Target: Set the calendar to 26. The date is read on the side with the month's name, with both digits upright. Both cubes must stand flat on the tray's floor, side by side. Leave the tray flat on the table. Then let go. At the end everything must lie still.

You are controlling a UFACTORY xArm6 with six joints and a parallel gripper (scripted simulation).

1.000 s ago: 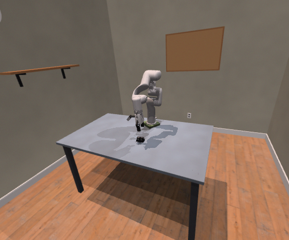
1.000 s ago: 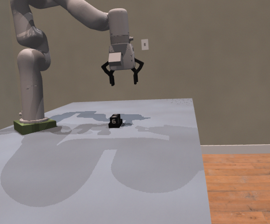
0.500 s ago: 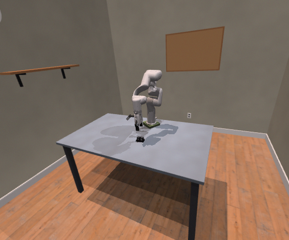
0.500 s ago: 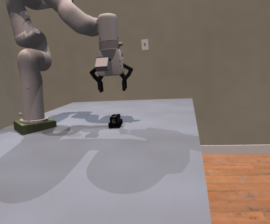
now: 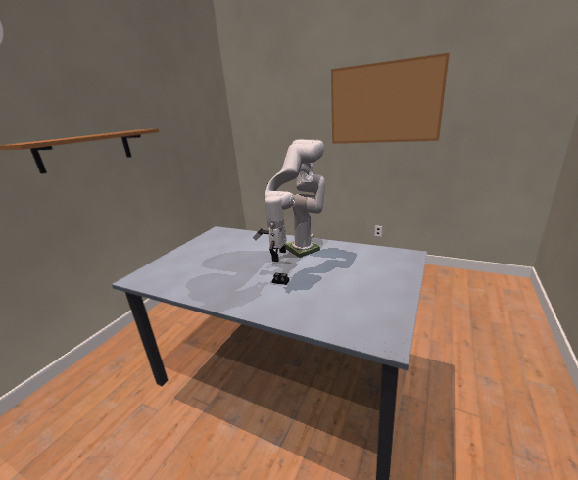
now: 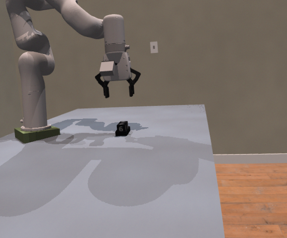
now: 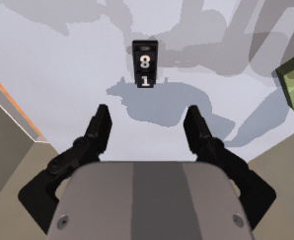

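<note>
The calendar [image 5: 280,278] [image 6: 122,128] [image 7: 145,63] was seen beyond and below the gripper [image 5: 278,255] [image 6: 118,93] [image 7: 148,114], its long axis pointing away; the jaws were fully open, empty.

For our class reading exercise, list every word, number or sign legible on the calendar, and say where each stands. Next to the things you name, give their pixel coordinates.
"6": end of the calendar [image 5: 280,278] [image 6: 122,128] [image 7: 145,63], exterior view.
"8": on the calendar, wrist view.
"1": just below the 8 there.
Other markings: too small or blurred.
</note>
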